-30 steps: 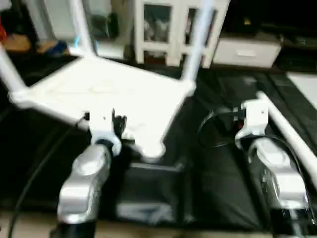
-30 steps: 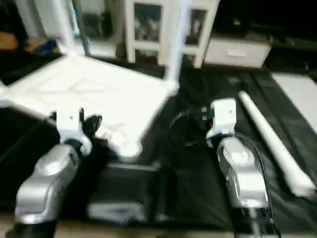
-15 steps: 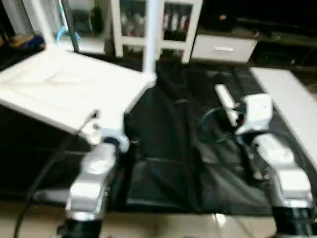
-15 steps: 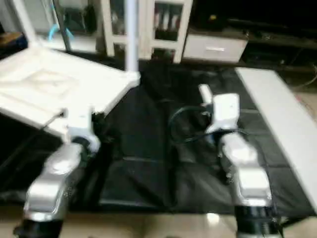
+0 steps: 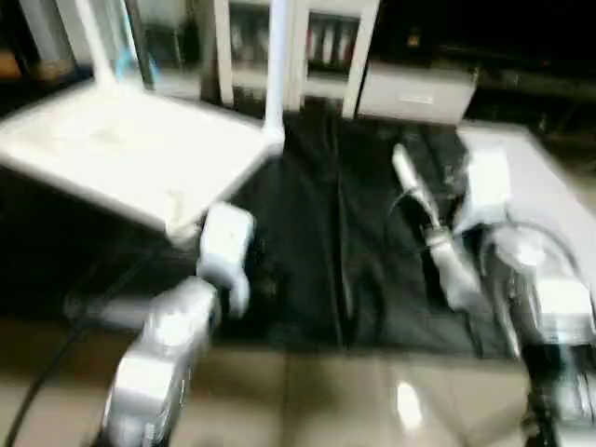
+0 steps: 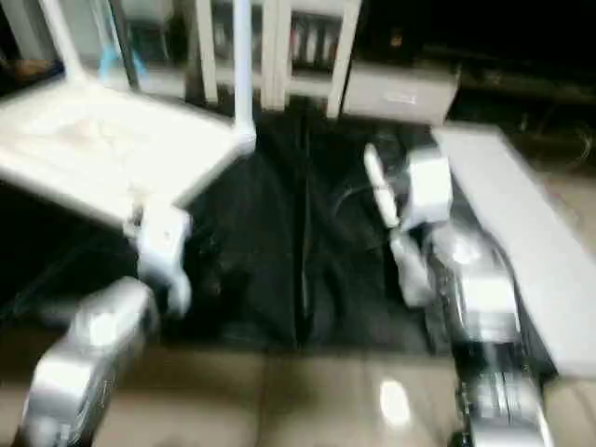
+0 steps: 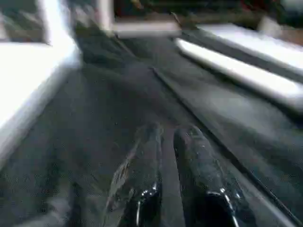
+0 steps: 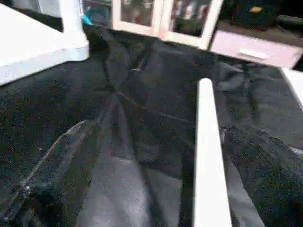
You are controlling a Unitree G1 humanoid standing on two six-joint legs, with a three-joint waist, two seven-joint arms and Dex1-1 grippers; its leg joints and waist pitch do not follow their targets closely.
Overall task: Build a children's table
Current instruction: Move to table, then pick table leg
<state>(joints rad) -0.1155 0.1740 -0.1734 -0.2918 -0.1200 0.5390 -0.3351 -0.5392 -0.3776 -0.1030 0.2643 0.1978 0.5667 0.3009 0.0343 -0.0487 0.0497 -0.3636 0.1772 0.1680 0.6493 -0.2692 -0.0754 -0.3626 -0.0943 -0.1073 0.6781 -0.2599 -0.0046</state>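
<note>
left hand (image 7: 165,156): clenched, empty, over black cloth (image 8: 142,118) | right hand (image 8: 156,170): released, fingers above loose leg (image 8: 208,156) | table top (image 5: 130,158): left

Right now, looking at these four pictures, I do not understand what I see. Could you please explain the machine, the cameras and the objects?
This is a humanoid robot with two silver arms. Two pictures come from its head, looking down; two come from cameras on its wrists. On a black cloth lies the white table top, upside down, with legs standing up. The left hand is nearly closed and empty. The right hand is open above a loose leg, not gripping it.
</note>
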